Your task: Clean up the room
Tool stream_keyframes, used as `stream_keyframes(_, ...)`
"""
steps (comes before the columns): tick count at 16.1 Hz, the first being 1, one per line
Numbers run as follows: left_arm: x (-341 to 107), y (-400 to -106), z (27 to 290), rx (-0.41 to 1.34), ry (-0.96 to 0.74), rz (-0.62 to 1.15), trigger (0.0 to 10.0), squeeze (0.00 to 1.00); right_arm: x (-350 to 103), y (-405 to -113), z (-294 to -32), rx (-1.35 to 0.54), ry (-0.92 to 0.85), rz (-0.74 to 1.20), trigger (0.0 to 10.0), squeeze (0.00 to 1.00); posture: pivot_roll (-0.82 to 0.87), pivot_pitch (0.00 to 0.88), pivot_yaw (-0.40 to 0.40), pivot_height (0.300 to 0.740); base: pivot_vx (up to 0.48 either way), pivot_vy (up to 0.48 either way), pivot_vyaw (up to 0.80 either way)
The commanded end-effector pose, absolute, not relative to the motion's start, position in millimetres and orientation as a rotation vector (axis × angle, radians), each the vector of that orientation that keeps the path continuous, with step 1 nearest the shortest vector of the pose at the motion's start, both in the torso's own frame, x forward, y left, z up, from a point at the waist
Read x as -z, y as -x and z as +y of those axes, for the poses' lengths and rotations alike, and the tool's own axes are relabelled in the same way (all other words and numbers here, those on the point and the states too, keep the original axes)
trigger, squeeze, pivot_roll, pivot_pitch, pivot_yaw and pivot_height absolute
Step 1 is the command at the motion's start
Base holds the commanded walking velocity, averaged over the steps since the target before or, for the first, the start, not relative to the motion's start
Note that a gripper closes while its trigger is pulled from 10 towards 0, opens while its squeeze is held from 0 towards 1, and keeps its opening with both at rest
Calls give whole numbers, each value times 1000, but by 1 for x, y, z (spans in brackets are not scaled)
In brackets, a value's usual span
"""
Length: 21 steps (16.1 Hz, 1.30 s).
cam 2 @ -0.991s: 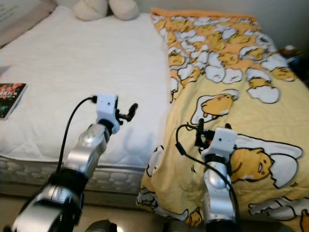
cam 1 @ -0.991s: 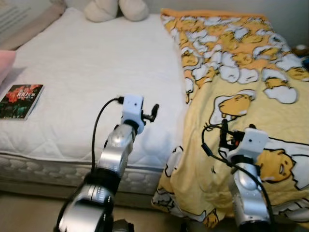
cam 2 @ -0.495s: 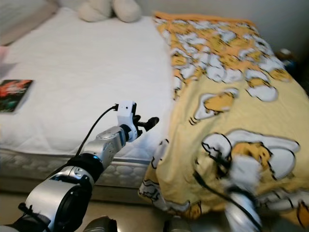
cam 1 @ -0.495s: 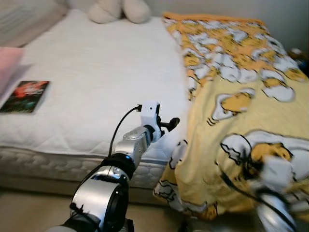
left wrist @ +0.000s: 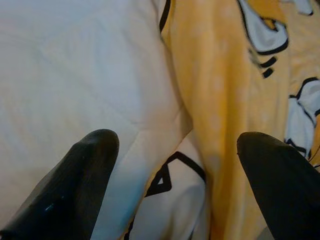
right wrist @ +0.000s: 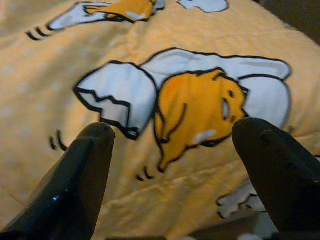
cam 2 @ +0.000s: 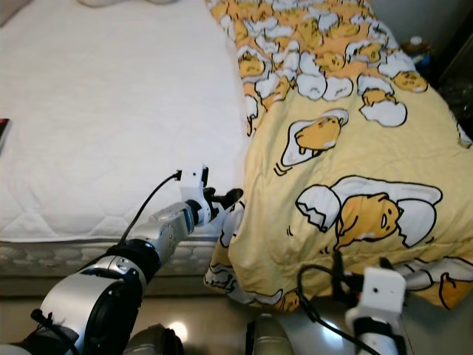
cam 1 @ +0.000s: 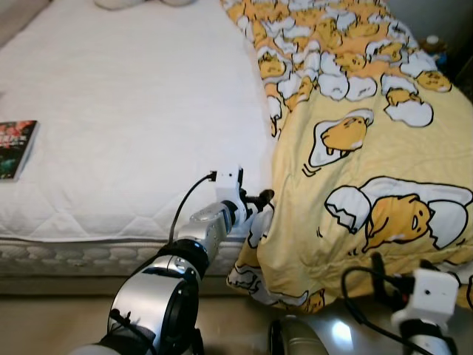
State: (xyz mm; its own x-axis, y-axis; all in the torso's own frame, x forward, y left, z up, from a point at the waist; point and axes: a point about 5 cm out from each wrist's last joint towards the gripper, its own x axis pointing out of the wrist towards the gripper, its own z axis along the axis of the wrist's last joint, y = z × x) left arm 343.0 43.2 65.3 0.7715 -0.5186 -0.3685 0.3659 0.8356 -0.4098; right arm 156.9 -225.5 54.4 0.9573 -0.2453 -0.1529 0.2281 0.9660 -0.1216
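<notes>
1. Left eye view has the yellow blanket (cam 1: 369, 148) (egg-character print all over it) covering the right half of the bed and hanging over the near edge down toward the floor (cam 1: 44, 318).
2. Its left edge runs from far to near down the middle of the bed, with bare white mattress (cam 1: 133, 111) to the left of it.
3. The left gripper (cam 1: 260, 200) is stretched out to the near left corner of the blanket, right at the mattress edge. In the left wrist view its two black fingers (left wrist: 75, 185) are spread wide, with the blanket's fold and the white sheet between them, and they aren't clamped on anything.
4. The right gripper (right wrist: 175, 165) sits low at the near right, in front of the hanging blanket. Its fingers are also wide apart, pointing at an egg character on the fabric.
5. A book (cam 1: 15, 148) with a dark cover lies flat at the mattress's left edge, well apart from the blanket.
</notes>
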Motion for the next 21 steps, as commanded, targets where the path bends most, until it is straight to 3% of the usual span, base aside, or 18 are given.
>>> stream_keyframes(1, -57, -336, 38, 498, 346, 532, 10000, 0, -59, -158, -222, 214, 87, 162, 10000, 0, -199, 181, 27, 699, 0, 0, 0)
stream_keyframes(5, -52, -327, 27, 573, 405, 569, 10000, 0, -59, -161, -202, 59, 76, 176, 10000, 0, -183, 178, 33, 699, 0, 0, 0)
stream_keyframes(10, -61, -319, -2, 739, 475, 573, 10000, 0, -39, -145, -185, -142, 23, 332, 10000, 0, -182, 184, 36, 699, 0, 0, 0)
stream_keyframes(16, -63, -295, -41, 943, 493, 604, 10000, 0, -38, -143, -186, -141, 36, 346, 10000, 0, -183, 187, 43, 699, 0, 0, 0)
stream_keyframes(21, -47, -280, -48, 903, 360, 573, 10000, 0, -40, -140, -179, -157, 33, 347, 10000, 0, -201, 196, 41, 699, 0, 0, 0)
